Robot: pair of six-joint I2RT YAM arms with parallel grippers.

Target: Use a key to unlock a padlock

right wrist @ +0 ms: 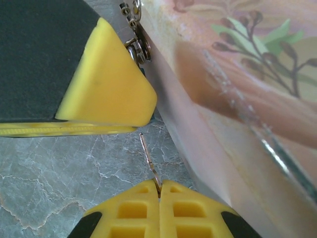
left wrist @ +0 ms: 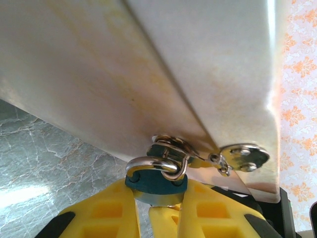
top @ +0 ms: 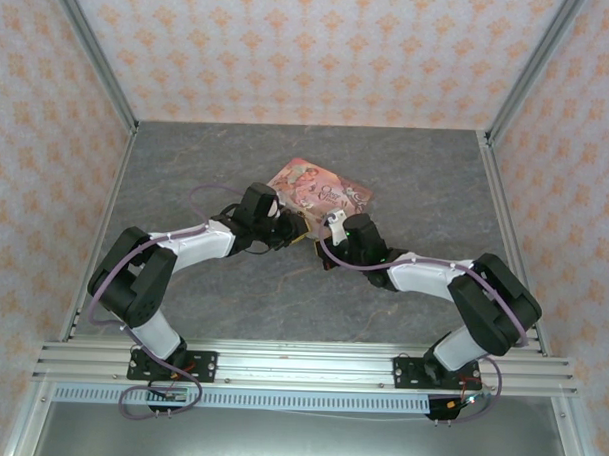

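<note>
Left pincer (left wrist: 158, 196) clamps shut on the padlock (left wrist: 148, 181); right pincer (right wrist: 159, 191) pinches the key (right wrist: 148, 159).
Padlock seemingly steadied so the key, aimed toward 11 o'clock, can enter.

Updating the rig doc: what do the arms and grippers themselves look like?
Left arm and right arm match: black joint housings, white link covers, a greyish-purple cable looped along each, black base plates on an aluminium rail. Left gripper and right gripper have yellow fingers with moulded rectangular pockets and black outer patches.

Tin (left wrist: 148, 64) close over fingers (left wrist: 111, 210); bare table (top: 436, 183) around.
</note>
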